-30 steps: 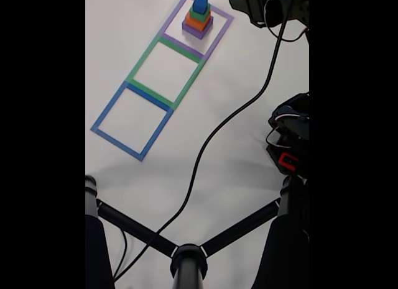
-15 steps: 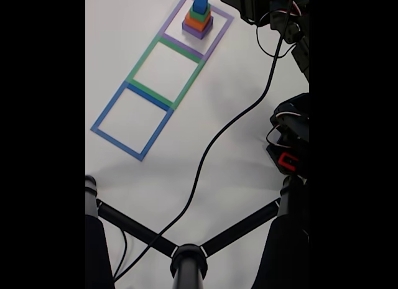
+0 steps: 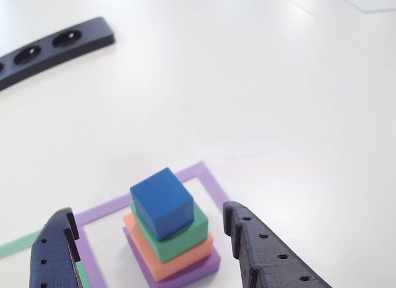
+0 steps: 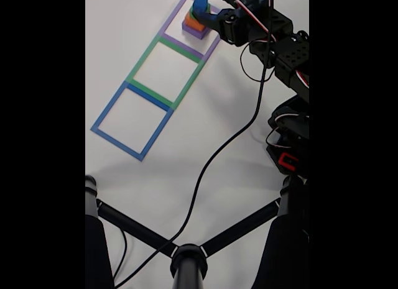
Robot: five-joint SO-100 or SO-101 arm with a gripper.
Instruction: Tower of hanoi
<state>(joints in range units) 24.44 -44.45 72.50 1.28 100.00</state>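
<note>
A stack of square blocks stands inside the purple frame (image 3: 205, 174) (image 4: 215, 43): a purple slab (image 3: 197, 272) at the bottom, then orange (image 3: 179, 256), then green (image 3: 184, 230), with a blue cube (image 3: 162, 201) (image 4: 200, 2) on top. My gripper (image 3: 147, 212) (image 4: 218, 9) is open. Its two black fingers (image 3: 263, 251) stand apart on either side of the stack and touch nothing. In the fixed view the gripper sits just right of the stack and partly covers it. A green frame (image 4: 148, 54) and a blue frame (image 4: 109, 109) lie in a row beyond the purple one; both are empty.
A black cable (image 4: 214, 146) runs across the white table from the arm down to the front. The arm's base (image 4: 291, 140) sits at the right edge. Black stand legs (image 4: 186, 258) cross the bottom. A black strip with holes (image 3: 55, 43) lies far left.
The arm has swung down and to the left from the top right corner, bringing the open gripper up to the stack. The blocks have not moved.
</note>
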